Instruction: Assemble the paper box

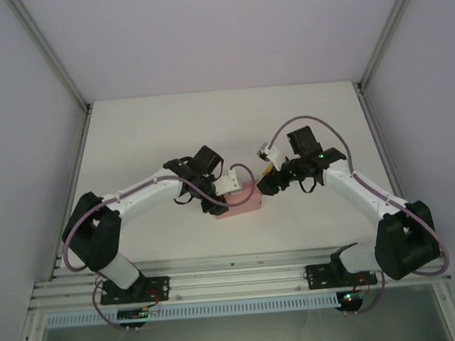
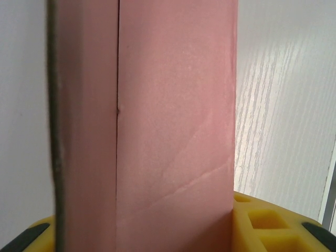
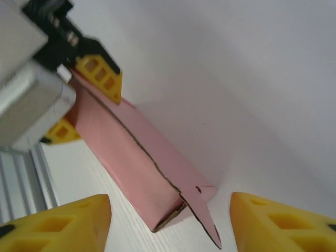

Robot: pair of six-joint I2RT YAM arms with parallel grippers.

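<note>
- The left hand (image 1: 215, 202) clamps one end of the paper box (image 1: 244, 201), near the worktop's (image 1: 170, 135) front edge.
- The right hand (image 1: 263, 186) gapes wide at the other end.

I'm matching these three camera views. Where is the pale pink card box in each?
Top external: pale pink card box in the middle of the white table.
Left wrist: the box spans the middle, top to bottom.
Right wrist: the box lies diagonally, upper left to bottom centre.
Shared landmark: the left gripper, its yellow fingers clamping the box.

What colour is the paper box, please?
Pale pink; the paper box shows best in left wrist view.
</note>
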